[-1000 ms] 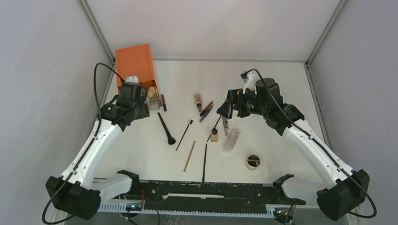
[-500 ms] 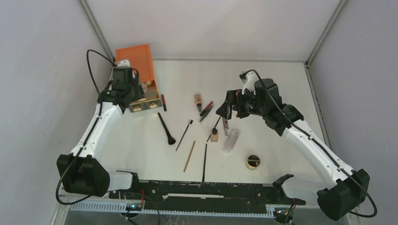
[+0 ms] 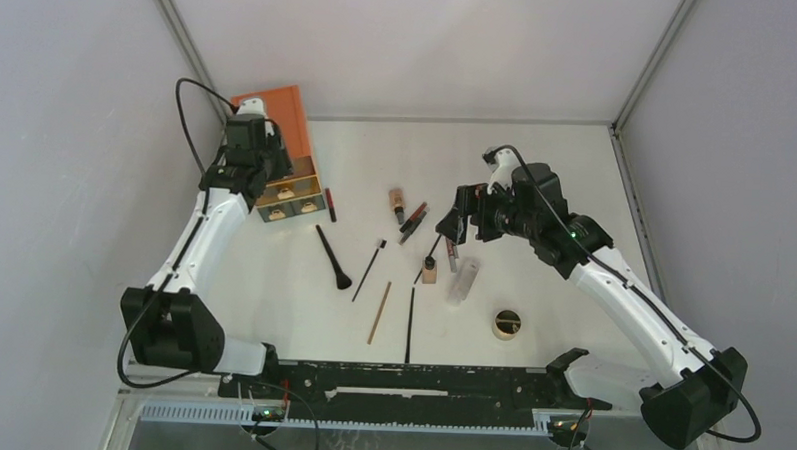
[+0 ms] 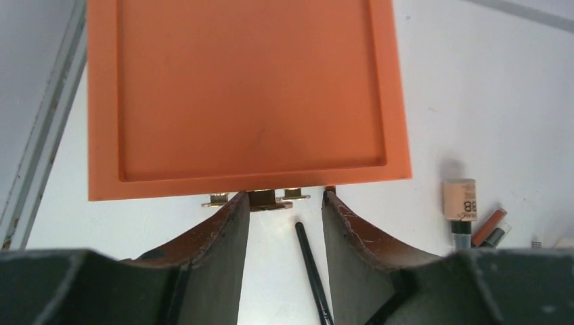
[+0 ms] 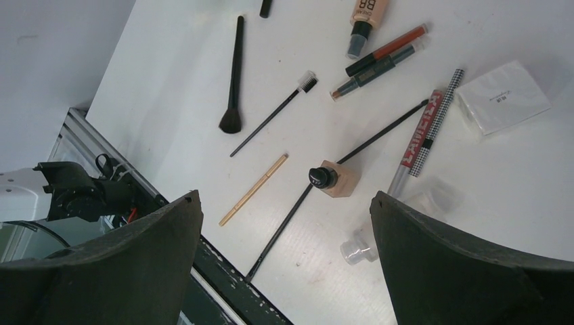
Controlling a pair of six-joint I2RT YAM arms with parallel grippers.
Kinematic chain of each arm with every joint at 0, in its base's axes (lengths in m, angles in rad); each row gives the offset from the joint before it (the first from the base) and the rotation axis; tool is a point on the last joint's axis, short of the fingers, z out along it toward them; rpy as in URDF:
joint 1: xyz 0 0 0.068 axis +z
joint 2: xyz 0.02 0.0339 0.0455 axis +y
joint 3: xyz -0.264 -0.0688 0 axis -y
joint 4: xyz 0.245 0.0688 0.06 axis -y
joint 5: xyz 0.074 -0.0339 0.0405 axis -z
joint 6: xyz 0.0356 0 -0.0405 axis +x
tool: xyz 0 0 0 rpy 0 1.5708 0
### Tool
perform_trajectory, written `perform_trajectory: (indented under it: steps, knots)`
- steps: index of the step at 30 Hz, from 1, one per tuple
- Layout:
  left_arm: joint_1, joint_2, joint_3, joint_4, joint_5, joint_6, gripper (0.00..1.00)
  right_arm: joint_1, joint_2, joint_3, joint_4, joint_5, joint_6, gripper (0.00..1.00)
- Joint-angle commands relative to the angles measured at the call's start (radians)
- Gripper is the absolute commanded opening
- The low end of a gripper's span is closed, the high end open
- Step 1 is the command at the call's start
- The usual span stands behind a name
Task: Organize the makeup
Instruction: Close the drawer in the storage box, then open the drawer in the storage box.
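Left claw (image 4: 284,198) released, tips parted at the front edge of the orange box (image 4: 244,88), brass pulls (image 4: 262,198) visible between. Right claw (image 5: 284,196) released too, spread wide above the makeup (image 5: 335,178), scattered mid-worktop (image 3: 536,170): several black brushes (image 5: 233,68), 1 wooden pencil (image 5: 254,189), 1 clear tube (image 3: 463,281).

Top view: fixed, high at the near side, looking down on the whole tabletop (image 3: 536,170). Left wrist: close, at a slant onto the box (image 4: 244,95) top, own pincer (image 4: 284,203) at the bottom edge. Right wrist: higher up, tilted toward the near rail (image 3: 409,377), over mid-tabletop. All three share the BB tube (image 4: 459,200).
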Motion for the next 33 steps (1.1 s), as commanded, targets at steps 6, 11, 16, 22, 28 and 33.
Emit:
perform_trajectory:
  steps: [6, 11, 16, 22, 28, 33]
  knots:
    - [-0.030, -0.302, -0.219, 0.152, -0.113, -0.010, 0.53, 0.008, -0.013, -0.024, 0.062, 0.003, 0.014, 1.00]
    - [-0.030, -0.302, -0.354, 0.196, -0.158, -0.016, 0.63, 0.010, 0.003, -0.025, 0.106, -0.002, 0.018, 1.00]
    - [-0.030, -0.292, -0.486, 0.311, -0.168, -0.074, 0.67, 0.010, 0.009, -0.024, 0.098, 0.030, 0.019, 1.00]
    - [-0.031, -0.194, -0.514, 0.412, -0.234, -0.030, 0.71, 0.008, 0.018, -0.026, 0.079, 0.040, 0.012, 1.00]
    - [-0.032, -0.073, -0.459, 0.462, -0.219, 0.009, 0.72, 0.004, 0.012, -0.026, 0.089, 0.034, -0.002, 1.00]
    - [-0.032, -0.013, -0.432, 0.517, -0.178, 0.028, 0.71, -0.003, 0.006, -0.026, 0.065, 0.043, -0.012, 1.00]
